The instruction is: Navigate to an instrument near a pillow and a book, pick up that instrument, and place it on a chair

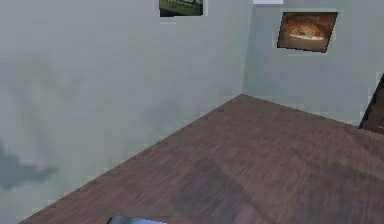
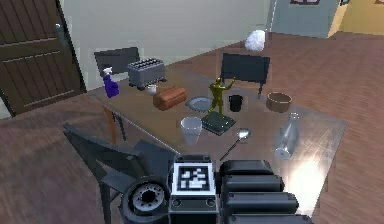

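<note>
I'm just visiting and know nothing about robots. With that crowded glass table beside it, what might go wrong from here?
The glass bottle and the gold figurine stand upright among close-packed things on the table; a reach across might topple them.
A dark chair stands at the table's near side, so a turning base may bump it.
In the forward view the wall looks close ahead; driving straight on could hit it.

On the surface (image 2: 310,120) the toaster (image 2: 147,72) stands far left, the spray bottle (image 2: 110,82) to its left. The statuette (image 2: 220,95) is in the middle, a mug (image 2: 236,102) just right of it, a bowl (image 2: 279,101) farther right. A chair (image 2: 245,70) stands behind.
</note>
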Controlling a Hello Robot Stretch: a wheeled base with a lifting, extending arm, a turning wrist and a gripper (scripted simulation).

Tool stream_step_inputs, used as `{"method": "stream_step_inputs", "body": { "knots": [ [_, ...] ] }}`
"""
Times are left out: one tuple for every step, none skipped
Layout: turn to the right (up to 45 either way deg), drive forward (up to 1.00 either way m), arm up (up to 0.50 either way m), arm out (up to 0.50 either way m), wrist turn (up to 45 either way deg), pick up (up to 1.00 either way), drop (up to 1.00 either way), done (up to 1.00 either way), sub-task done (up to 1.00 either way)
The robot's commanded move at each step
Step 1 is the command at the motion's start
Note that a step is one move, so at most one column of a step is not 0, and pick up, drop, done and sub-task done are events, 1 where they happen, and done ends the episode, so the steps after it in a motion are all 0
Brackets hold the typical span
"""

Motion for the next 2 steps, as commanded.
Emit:
{"method": "stream_step_inputs", "body": {
  "knots": [
    [0.0, 0.15, 0.0, 0.0, 0.0, 0.0, 0.0, 0.0, 0.0],
    [-45.0, 0.0, 0.0, 0.0, 0.0, 0.0, 0.0, 0.0, 0.0]
  ]
}}
